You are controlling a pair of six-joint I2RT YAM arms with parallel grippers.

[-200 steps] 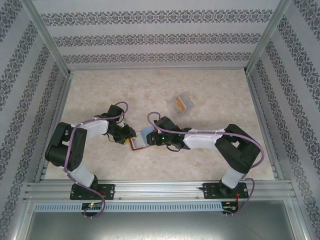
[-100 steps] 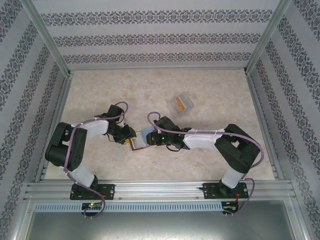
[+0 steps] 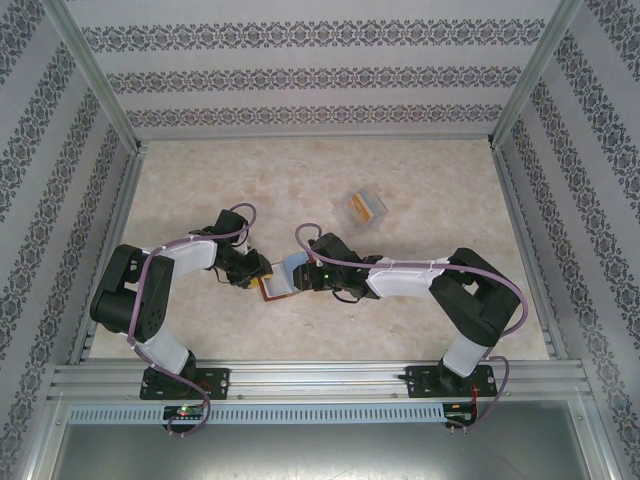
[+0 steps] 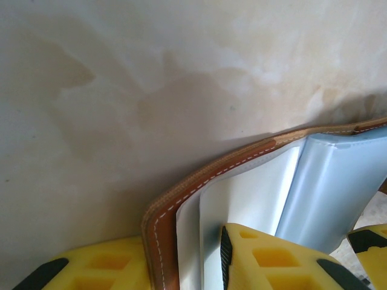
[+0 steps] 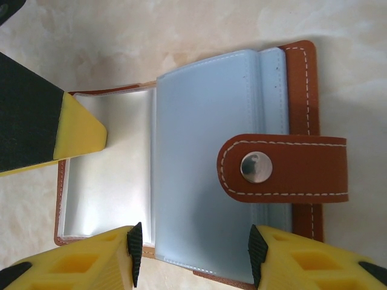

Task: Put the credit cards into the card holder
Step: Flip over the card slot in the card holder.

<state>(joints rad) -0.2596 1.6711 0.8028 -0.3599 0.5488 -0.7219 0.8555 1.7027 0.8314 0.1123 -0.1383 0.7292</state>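
The card holder [image 3: 281,283], brown leather with blue-grey and clear sleeves, lies open on the table between both arms. My left gripper [image 4: 181,263] is shut on its brown cover [image 4: 158,229] and a couple of clear sleeves at the left edge. My right gripper [image 5: 193,257] hangs open over the near edge of the blue-grey sleeves [image 5: 202,163], its pads either side of them. The snap strap [image 5: 284,168] lies across the sleeves. An orange credit card [image 3: 364,208] sits in a clear plastic box farther back on the right.
The left gripper's yellow finger [image 5: 72,130] reaches into the right wrist view over the clear sleeves. Patterned walls and metal frame posts [image 3: 95,80] close in the beige table [image 3: 220,180] on three sides. Both arms [image 3: 410,278] reach in from the sides to the card holder.
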